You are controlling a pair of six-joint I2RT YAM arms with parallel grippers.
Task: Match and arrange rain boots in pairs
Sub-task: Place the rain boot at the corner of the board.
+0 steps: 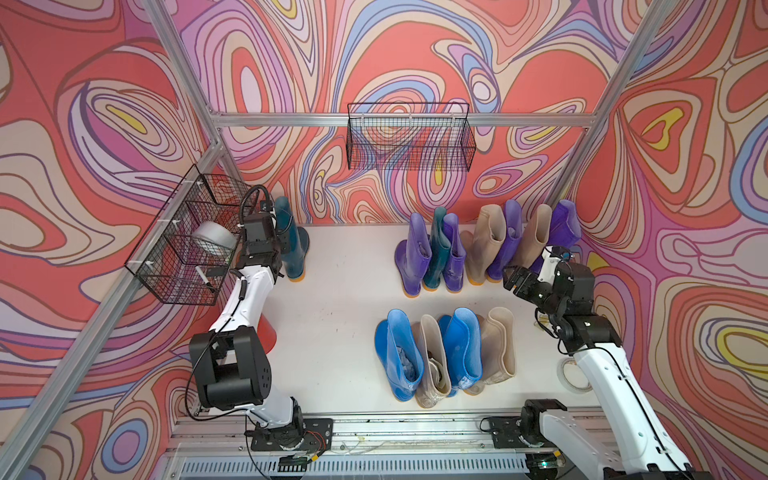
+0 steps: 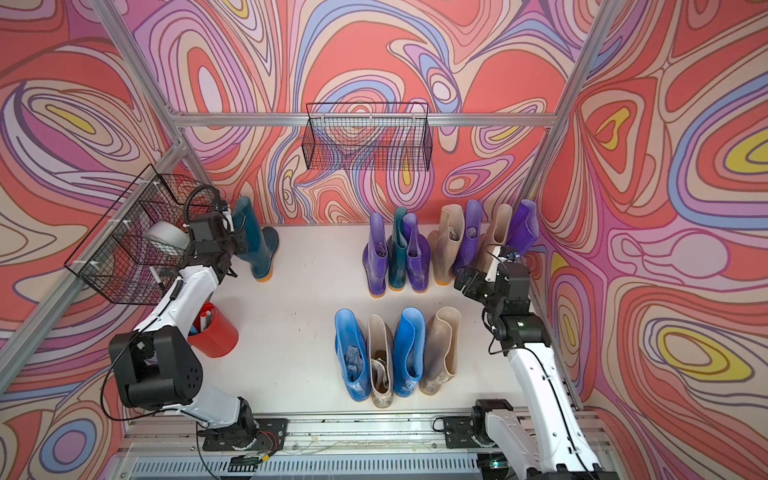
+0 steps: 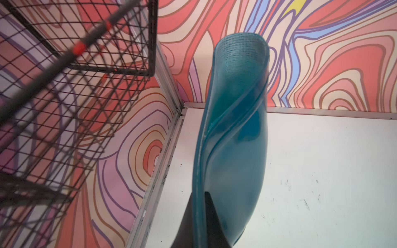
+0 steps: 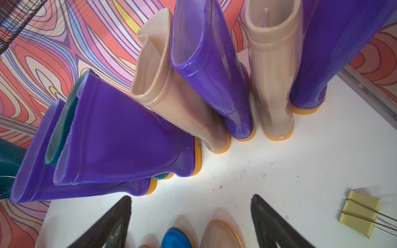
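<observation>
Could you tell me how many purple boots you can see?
4 purple boots, in the back row: one and another flanking a teal boot, a third between beige boots, the last by the right wall.

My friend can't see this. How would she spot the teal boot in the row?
Go to the row of boots by the far wall. Second from its left end stands the teal boot, between two purple boots. No other there is teal.
</observation>
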